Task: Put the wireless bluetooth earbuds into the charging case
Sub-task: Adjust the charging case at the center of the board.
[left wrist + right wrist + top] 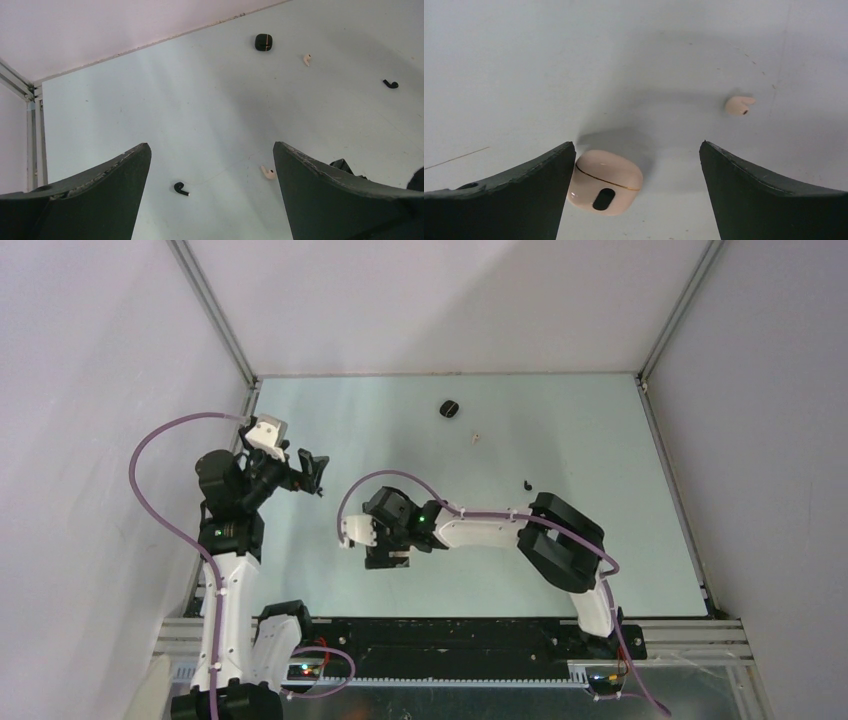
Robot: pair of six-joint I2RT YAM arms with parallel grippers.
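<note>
My right gripper [637,144] is open low over the table, and the closed beige charging case [605,182] lies between its fingers, against the left one. A beige earbud [739,105] lies beyond the right finger. My left gripper [211,145] is open and empty above the table; a black earbud [181,188] and a beige earbud [268,172] lie below between its fingers. Farther off lie a closed black charging case [263,42], another beige earbud [307,59] and another black earbud [390,84]. In the top view the right gripper [388,556] hides the beige case.
The top view shows the black case [450,408] near the back wall, a beige bud [477,438] and a black bud [526,483] right of centre. The left gripper [310,472] is at the table's left side. Walls and metal frame rails enclose the table.
</note>
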